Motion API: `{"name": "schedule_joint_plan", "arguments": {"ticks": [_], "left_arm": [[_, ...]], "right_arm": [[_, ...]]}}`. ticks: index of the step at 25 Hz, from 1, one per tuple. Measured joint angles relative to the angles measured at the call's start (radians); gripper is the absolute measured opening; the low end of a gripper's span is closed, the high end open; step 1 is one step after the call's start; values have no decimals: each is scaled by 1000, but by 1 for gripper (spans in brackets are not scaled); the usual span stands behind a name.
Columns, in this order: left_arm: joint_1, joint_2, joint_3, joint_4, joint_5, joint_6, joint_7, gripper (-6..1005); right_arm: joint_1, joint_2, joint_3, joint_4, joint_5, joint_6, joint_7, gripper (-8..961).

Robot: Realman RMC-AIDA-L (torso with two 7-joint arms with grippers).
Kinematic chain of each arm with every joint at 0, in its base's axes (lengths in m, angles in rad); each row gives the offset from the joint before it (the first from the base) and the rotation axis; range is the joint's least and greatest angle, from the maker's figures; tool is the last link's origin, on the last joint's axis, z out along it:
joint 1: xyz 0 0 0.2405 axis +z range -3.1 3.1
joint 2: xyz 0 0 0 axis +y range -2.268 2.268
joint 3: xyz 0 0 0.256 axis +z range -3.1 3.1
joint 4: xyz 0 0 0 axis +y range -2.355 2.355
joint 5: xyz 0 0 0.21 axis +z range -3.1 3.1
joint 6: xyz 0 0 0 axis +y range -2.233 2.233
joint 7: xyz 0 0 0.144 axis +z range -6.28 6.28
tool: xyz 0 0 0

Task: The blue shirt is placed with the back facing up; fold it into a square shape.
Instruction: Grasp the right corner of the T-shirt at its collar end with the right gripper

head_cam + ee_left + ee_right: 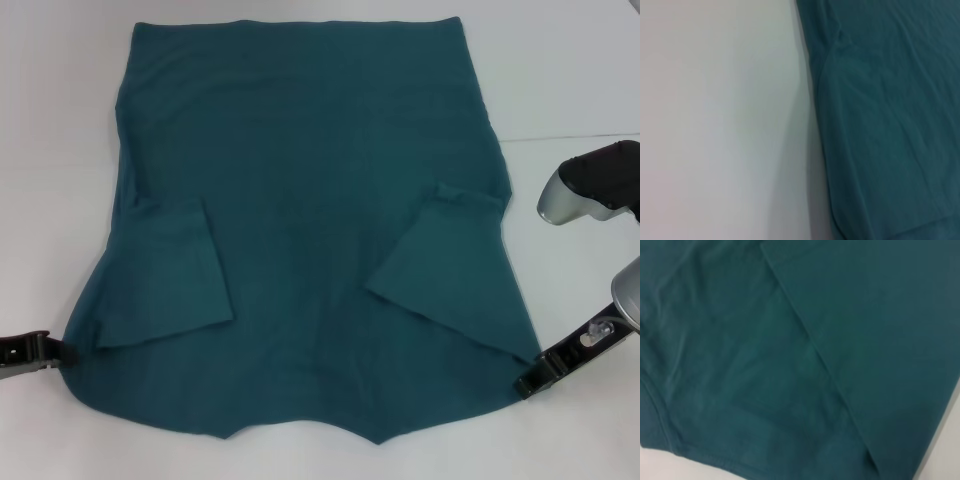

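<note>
Here the blue shirt (310, 230) lies flat on the white counter (570, 80), back side up, with both short sleeves already turned inward onto the body. Its long axis runs straight away from the robot: the straight hem sits at the far edge and the collar end, with its notched outline, points back toward the robot. The left tool (45, 348) sits at the near left shoulder corner of the garment, so the cloth spreads away from it toward the other arm and toward the far hem. The right tool (535, 380) sits mirrored at the near right shoulder corner, with the fabric lying inward and away from it. Each tip meets the shirt's edge, and the left fingers are pinching the cloth, but whether the right ones are spread, pressed together or pinching it cannot be told from these views. Both arms are about equally near their own corner, but only the left can be seen to have hold of it. The likely next move is a fold along the long axis, carrying the near shoulder edge up and away from both tools toward the far hem, which would shorten the rectangle toward a square. That move depends on the two corners travelling together and parallel; if one leads, the soft knit would probably skew or wrinkle across its width.
</note>
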Motion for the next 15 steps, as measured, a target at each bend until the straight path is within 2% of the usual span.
{"name": "schedule_joint_plan", "arguments": {"ticks": [9,13,15], "left_arm": [[-2,0,0,0,0,-1,0,28],[-3,0,0,0,0,-1,0,28],[-4,0,0,0,0,-1,0,28]], "right_arm": [[2,-1,-16,11,5,3,4,604],[4,-1,-16,16,4,5,7,493],[5,-1,-16,20,4,6,8,497]]}}
